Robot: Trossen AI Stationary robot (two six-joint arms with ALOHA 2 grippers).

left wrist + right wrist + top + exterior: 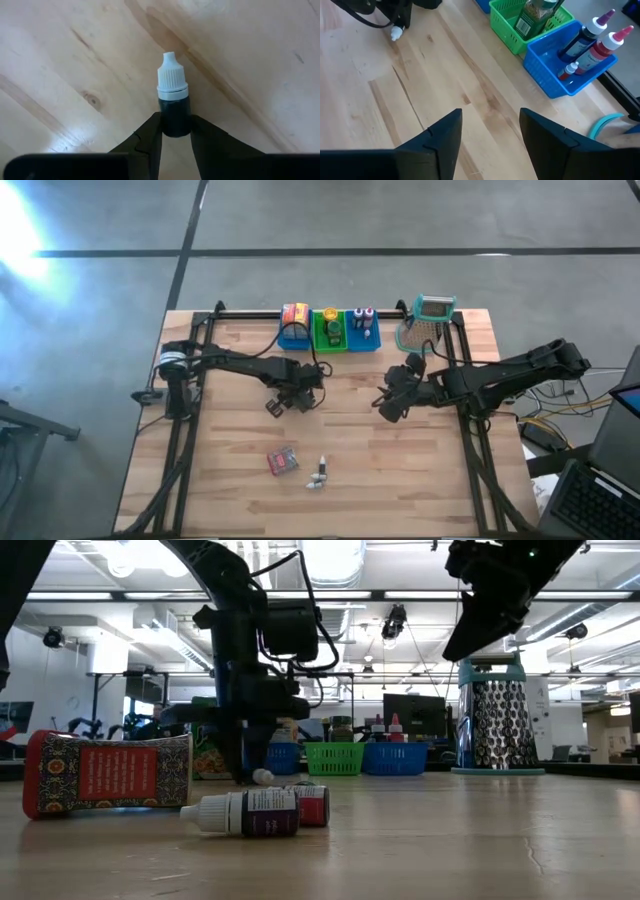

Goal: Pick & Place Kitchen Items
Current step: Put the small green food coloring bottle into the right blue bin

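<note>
A small dark bottle (174, 107) with a white cap lies on its side on the wooden table, left of the middle. My left gripper (281, 402) stands over it, pointing down and shut on it. My right gripper (390, 406) hangs open above the table right of the middle, with nothing between its fingers (445, 135). Nearer the front edge a red packet (283, 461) lies flat beside two small bottles (318, 477). The low view shows one of these as purple-labelled (247, 813) and the other as red (313, 805). My left gripper pinches the bottle's dark body (175, 122) between its two fingers (151, 137), just below the white cap (171, 77). The fingers come from above, pointing down, and lie across the bottle. The bottle lies on the table with its cap sticking out past the fingers.
Along the far edge stand a blue bin (292, 337) with a yellow-red box, a green bin (330, 335) with a jar, and a blue bin (364, 337) with bottles. A metal grater (430, 320) with a teal handle stands to their right. Bare wood lies between the arms.
</note>
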